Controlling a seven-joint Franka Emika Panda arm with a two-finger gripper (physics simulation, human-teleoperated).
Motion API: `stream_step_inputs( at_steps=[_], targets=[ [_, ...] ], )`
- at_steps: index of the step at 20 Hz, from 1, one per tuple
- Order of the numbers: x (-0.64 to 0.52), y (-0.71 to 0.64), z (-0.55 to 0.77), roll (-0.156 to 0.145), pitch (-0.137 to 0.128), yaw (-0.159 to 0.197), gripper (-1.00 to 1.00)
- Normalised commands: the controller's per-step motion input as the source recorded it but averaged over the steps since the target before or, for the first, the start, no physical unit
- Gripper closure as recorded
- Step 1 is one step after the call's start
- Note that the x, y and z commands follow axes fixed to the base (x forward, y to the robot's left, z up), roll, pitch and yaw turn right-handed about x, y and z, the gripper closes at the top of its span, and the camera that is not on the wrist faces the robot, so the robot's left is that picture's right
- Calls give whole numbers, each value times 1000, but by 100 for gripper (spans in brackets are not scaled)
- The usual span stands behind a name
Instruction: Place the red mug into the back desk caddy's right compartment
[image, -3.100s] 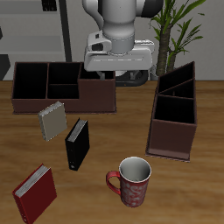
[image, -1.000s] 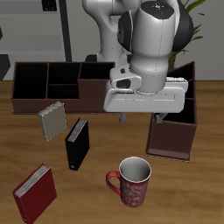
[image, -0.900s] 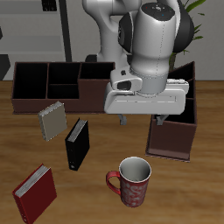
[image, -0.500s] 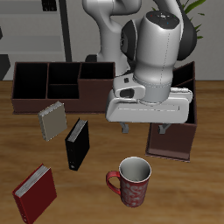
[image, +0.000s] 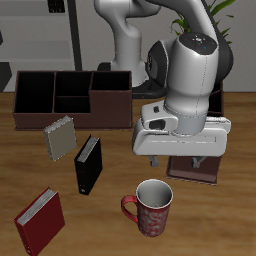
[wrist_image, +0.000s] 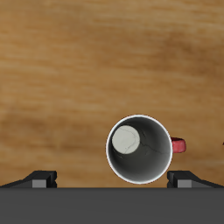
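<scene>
The red mug (image: 150, 207) stands upright near the table's front edge, its handle (image: 129, 208) pointing sideways. In the wrist view the red mug (wrist_image: 140, 150) shows its light grey inside from above, with the handle (wrist_image: 178, 145) sticking out. My gripper (image: 175, 164) hangs open a little above and behind the mug, holding nothing; both fingertips (wrist_image: 39, 179) straddle empty space. The back desk caddy (image: 70, 118) lies far back. Its large end cells (image: 35, 92) (image: 110, 82) are empty; I cannot tell which one is the right compartment.
A narrower brown caddy (image: 195, 168) with slanted dividers stands right behind my gripper. A black book (image: 88, 163) stands upright beside the mug. A pale book (image: 60, 138) and a red book (image: 40, 220) lie farther off. A plant (image: 200, 25) stands at the back.
My gripper has moved forward and down from near the long caddy to just above and behind the mug, staying open. The mug has not moved.
</scene>
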Motion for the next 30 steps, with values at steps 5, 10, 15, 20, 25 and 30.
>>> stream_step_inputs(
  at_steps=[5, 10, 15, 20, 25, 30],
  targets=[
    [100, 177, -270, 23, 14, 0, -100],
    [78, 120, -333, 9, 21, 4, -100],
    [93, -3, -372, -18, 47, -30, -100],
    [46, -62, -296, -13, 44, -9, -100],
    [72, -120, -323, -23, 53, -12, -100],
    [50, -188, -333, -37, 53, -37, 100]
  ],
)
